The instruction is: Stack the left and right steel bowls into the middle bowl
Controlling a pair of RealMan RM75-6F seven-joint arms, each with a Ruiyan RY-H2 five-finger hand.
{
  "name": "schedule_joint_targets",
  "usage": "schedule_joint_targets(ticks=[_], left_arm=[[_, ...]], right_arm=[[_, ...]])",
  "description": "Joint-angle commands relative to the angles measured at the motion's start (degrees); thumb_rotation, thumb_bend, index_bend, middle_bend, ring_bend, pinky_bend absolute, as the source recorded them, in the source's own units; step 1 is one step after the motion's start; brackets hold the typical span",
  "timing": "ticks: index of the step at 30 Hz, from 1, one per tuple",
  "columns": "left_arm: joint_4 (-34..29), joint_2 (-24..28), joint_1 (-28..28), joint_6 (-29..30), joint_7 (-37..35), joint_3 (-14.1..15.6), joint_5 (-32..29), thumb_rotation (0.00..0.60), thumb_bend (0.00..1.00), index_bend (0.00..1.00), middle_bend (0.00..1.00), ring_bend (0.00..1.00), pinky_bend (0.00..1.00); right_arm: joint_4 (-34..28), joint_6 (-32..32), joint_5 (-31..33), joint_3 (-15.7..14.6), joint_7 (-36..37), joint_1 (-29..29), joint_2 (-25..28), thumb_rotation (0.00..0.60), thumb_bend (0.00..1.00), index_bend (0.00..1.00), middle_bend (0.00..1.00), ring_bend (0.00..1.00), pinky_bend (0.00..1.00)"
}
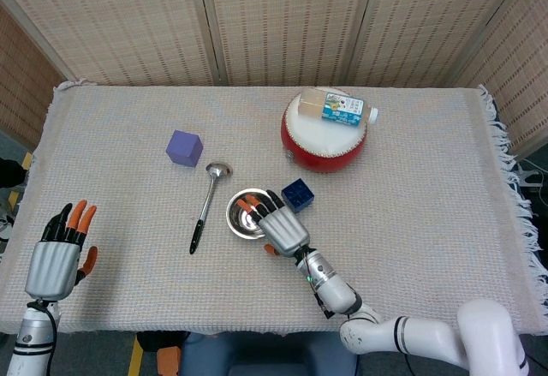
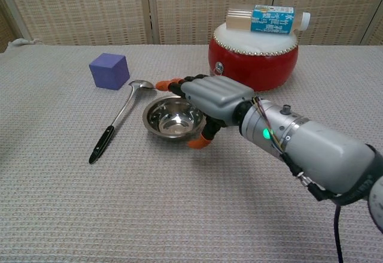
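Observation:
The steel bowl [image 1: 241, 218] [image 2: 173, 120] that I carried sits nested in the middle bowl at the table's centre; the rims nearly coincide. My right hand [image 1: 282, 229] [image 2: 218, 98] lies over the stack's right side. Its fingers [image 2: 169, 84] stretch out flat above the far rim, and the thumb [image 2: 200, 142] curls by the near right rim. I see no grip on the bowl. My left hand [image 1: 56, 256] hovers at the table's near left edge with its fingers spread, holding nothing; the chest view does not show it.
A ladle [image 1: 204, 207] [image 2: 114, 125] lies just left of the bowls. A purple cube [image 1: 184, 147] [image 2: 109, 70] sits further back left. A small blue box [image 1: 296, 193] stands right behind my right hand. Behind it a red drum [image 1: 324, 132] [image 2: 254, 62] carries a lying bottle [image 1: 342, 108] [image 2: 269, 18].

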Motion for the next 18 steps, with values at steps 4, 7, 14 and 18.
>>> schedule_joint_targets(ticks=[4,7,14,18], left_arm=[[-6.3,4.9,4.1,0.6,-3.4,2.4,-1.9,0.6,0.45,0.0,0.0,0.0,0.16],[-6.8,5.8,5.7,1.4,-4.6,3.1,-2.2,0.6,0.44,0.0,0.0,0.0,0.15],[-7.5,6.8,6.0,1.5,-4.5,3.4,0.1,0.6,0.43,0.0,0.0,0.0,0.14],[-7.1,6.7,6.1,1.6,-5.0,3.1,0.5,0.6,0.43,0.0,0.0,0.0,0.14]], right_arm=[[-20.0,17.6,-5.9,-8.8,-3.3,-14.2,21.7,0.6,0.06,0.0,0.0,0.0,0.0],[-21.2,25.1,-9.2,-14.2,-1.9,-21.1,27.5,0.6,0.06,0.0,0.0,0.0,0.0],[-14.3,42.6,-17.1,-22.3,9.2,-36.0,31.1,0.6,0.06,0.0,0.0,0.0,0.0],[-14.1,43.8,-18.9,-22.1,12.7,-37.3,32.9,0.6,0.06,0.0,0.0,0.0,0.0]])
